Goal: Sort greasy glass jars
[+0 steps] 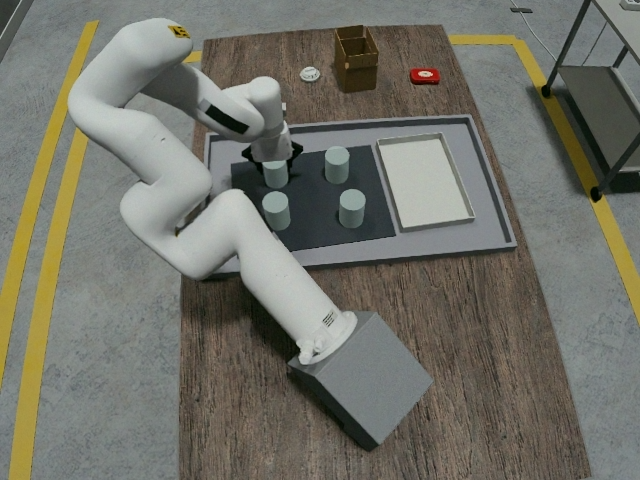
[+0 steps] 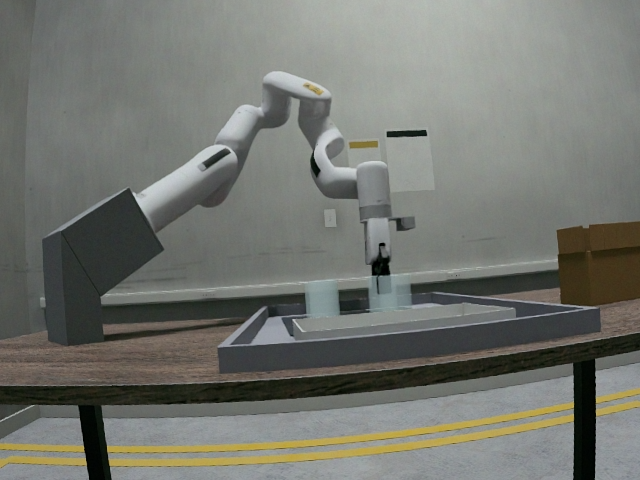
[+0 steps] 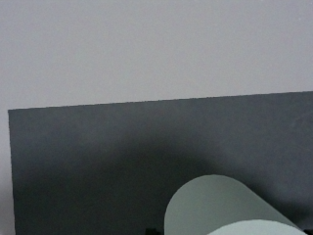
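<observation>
Four pale glass jars stood upright on the dark drying mat (image 1: 315, 206), and the white tray (image 1: 422, 181) to the right of the mat held nothing. The gripper (image 1: 275, 161) hung over the far-left jar (image 1: 275, 174), with its jaws closed in on both sides of the jar's top and the jar between them. The near-left jar (image 1: 276, 210), the far-right jar (image 1: 336, 164) and the near-right jar (image 1: 352, 207) stood apart from it, each on the mat. The wrist view showed only the top of the jar and the mat, so I cannot tell how evenly the jaws sat around it. In my judgement, the main risk was slipping: if this jar was a greasy one, a light grip on smooth glass could let it slide out and fall on the mat or on the grey surface (image 1: 356, 248). An off-centre closing could also tip the jar toward the near-left jar.
</observation>
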